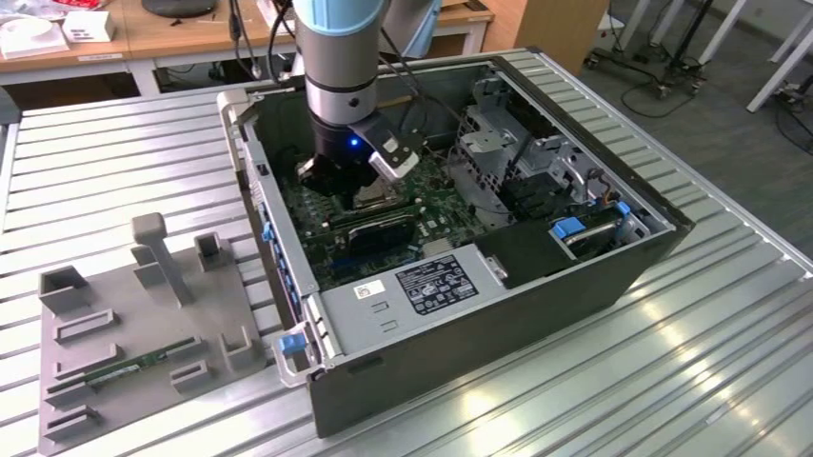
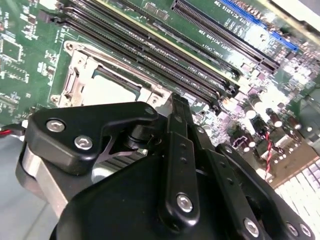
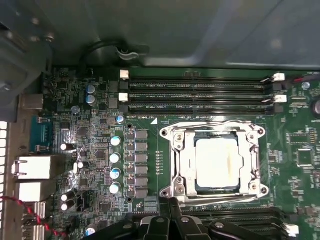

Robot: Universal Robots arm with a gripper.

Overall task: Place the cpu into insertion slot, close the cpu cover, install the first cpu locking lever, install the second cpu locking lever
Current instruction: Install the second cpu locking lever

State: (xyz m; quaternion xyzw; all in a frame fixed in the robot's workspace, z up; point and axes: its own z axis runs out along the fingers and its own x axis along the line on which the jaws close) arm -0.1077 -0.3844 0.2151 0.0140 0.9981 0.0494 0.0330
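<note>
In the exterior view, a grey plastic fixture tray (image 1: 128, 333) is lying at the near corner of the ribbed metal desk (image 1: 711, 314). Beside it, the open black computer case (image 1: 508, 286) is sitting toward the desk's middle. The black gripper (image 1: 341, 186) is hanging inside the case, low over the green motherboard (image 1: 420, 224). Its fingers (image 2: 180, 165) appear to be pressed together in the second wrist view, with nothing between them, though the angle is poor.

In the first wrist view, the small square tan-silver cpu (image 3: 217, 161) is sitting in the silver-rimmed insertion slot (image 3: 170, 165). The thin silver cpu cover (image 3: 186, 160) is lying flat around it, the chip showing through its window. Beyond it, long black memory slots (image 3: 200, 92) are running along the board's far edge.
</note>
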